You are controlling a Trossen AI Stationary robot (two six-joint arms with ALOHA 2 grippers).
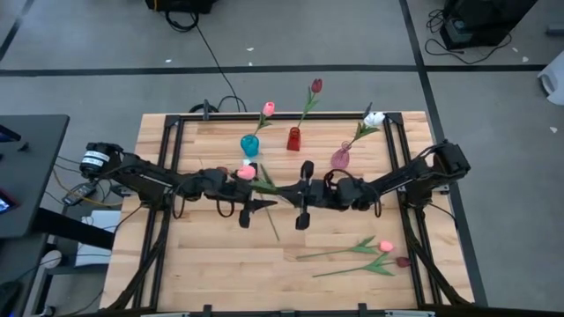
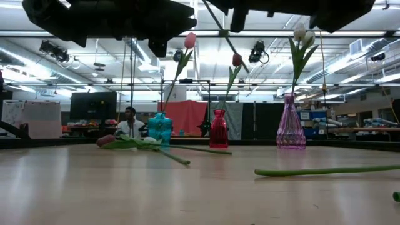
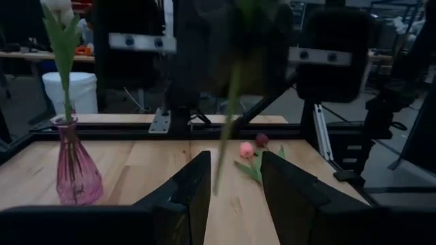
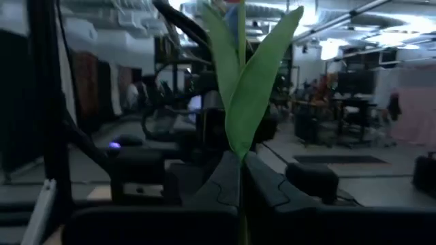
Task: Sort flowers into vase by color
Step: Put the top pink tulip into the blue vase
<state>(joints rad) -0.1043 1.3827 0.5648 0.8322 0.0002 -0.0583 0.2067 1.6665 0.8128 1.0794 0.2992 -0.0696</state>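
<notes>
My right gripper (image 4: pixel 240 170) (image 1: pixel 284 188) is shut on a tulip's green stem over the table's middle; its leaves (image 4: pixel 248 82) rise above the fingers and its pink head shows. My left gripper (image 3: pixel 235 170) (image 1: pixel 271 204) faces it, open, with the stem's lower end (image 3: pixel 219 180) hanging in front of the gap between its fingers. Whether that end touches them I cannot tell. A teal vase (image 1: pixel 249 145) holds a pink tulip, a red vase (image 1: pixel 293 139) a dark red one, and a pink vase (image 1: pixel 340 158) a white one. My right gripper pinches the stem (image 4: pixel 241 182) between its two fingers, just below where the leaves spread. The fingers come in about level from the table's right and lie across the stem. The tulip stands roughly upright, clear of the table, its lower end hanging free.
Tulips with a pink and a white head (image 1: pixel 246 171) lie on the table under the arms, one stem (image 1: pixel 274 224) running toward the near edge. Two more tulips, pink (image 1: pixel 385 246) and dark red (image 1: pixel 403 261), lie at the near right. A person (image 2: pixel 130 122) sits beyond the table.
</notes>
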